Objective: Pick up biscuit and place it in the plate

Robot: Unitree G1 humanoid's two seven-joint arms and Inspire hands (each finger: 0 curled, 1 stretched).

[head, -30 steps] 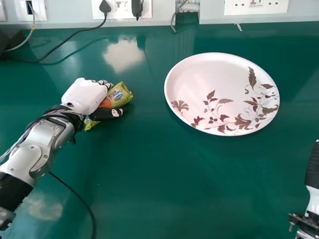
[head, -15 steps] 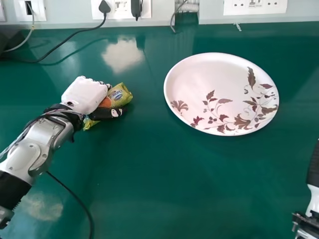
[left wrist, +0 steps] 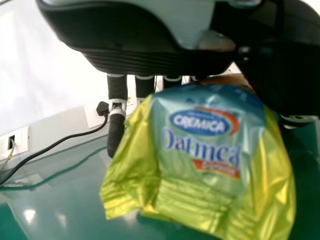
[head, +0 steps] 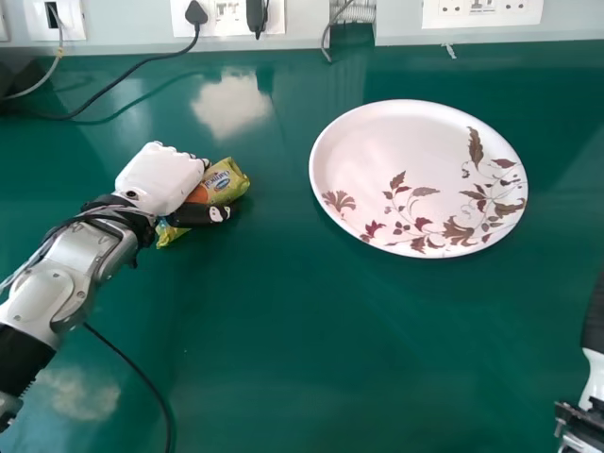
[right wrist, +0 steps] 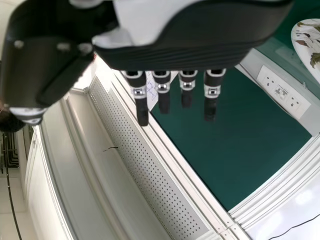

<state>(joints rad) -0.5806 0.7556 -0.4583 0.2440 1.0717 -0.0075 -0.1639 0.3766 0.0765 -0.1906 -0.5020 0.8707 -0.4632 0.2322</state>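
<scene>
Biscuit packet (head: 226, 181), a glossy yellow-green film pillow, pinched by the fingers of the white-and-black left hand (head: 162, 179), looks light, slippery and breakable, best gripped gently mid-body.

One plate (head: 377, 151), one biscuit packet (head: 227, 182), two hands (head: 160, 179).

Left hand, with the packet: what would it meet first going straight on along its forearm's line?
Probably the wall near the sockets; the left hand seems to point past the far-left side of the plate, though depth is unclear.
</scene>
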